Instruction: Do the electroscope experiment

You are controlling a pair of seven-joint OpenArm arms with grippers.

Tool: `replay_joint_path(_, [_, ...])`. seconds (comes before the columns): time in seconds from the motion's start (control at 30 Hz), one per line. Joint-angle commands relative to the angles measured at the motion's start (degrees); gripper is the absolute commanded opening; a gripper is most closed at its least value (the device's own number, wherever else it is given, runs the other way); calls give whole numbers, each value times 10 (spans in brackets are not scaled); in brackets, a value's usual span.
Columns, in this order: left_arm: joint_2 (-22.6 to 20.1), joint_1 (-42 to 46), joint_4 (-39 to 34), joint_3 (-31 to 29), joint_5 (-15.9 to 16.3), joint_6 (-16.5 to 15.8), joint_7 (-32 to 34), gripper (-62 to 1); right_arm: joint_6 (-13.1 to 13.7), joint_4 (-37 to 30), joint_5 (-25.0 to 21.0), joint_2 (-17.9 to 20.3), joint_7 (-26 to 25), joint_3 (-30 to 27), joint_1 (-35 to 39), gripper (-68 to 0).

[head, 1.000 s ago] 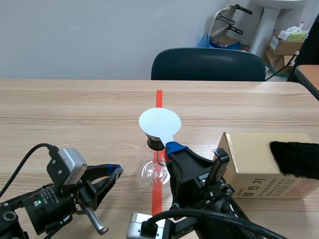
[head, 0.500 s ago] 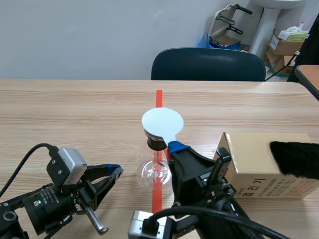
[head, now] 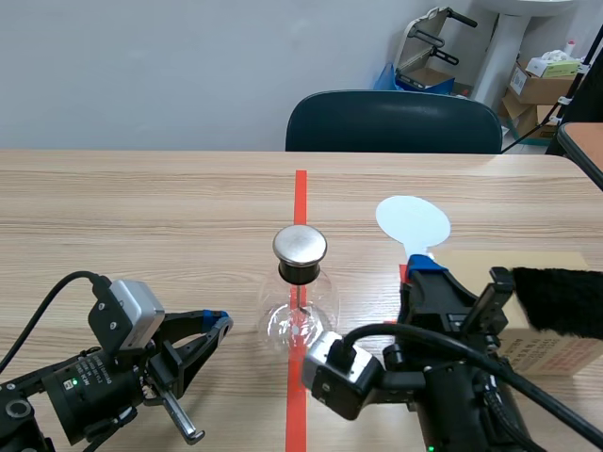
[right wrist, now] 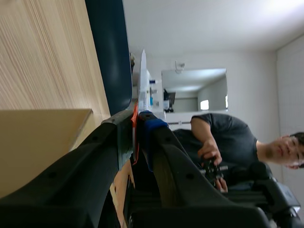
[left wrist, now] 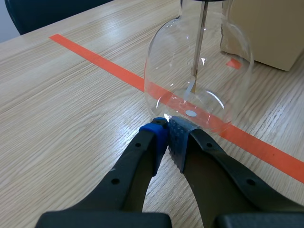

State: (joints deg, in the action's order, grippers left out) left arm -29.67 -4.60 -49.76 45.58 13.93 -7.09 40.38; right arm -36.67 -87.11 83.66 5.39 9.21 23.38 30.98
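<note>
The wooden table carries a glass flask on its tape line, just ahead of the left gripper's closed jaws, and a cardboard box beyond the flask.

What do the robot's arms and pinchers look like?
The left gripper and right gripper have thick black fingers tipped with blue pads. The black left arm carries a silver box and a looping black cable.

Upright metal-capped glass electroscope; white round paddle aloft, apart from it.
</note>
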Motion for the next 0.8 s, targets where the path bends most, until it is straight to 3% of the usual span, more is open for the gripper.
replay_joint_path(0.0, [3,2,-12,0,2,-1,8,-565,-8,-10,0,0,14,-1,-6,-658])
replay_joint_path(0.3, [3,2,-12,0,2,-1,8,-565,-8,-10,0,0,75,-1,-6,-658])
replay_joint_path(0.77, [3,2,-12,0,2,-1,8,-565,-8,-10,0,0,70,0,-5,-658])
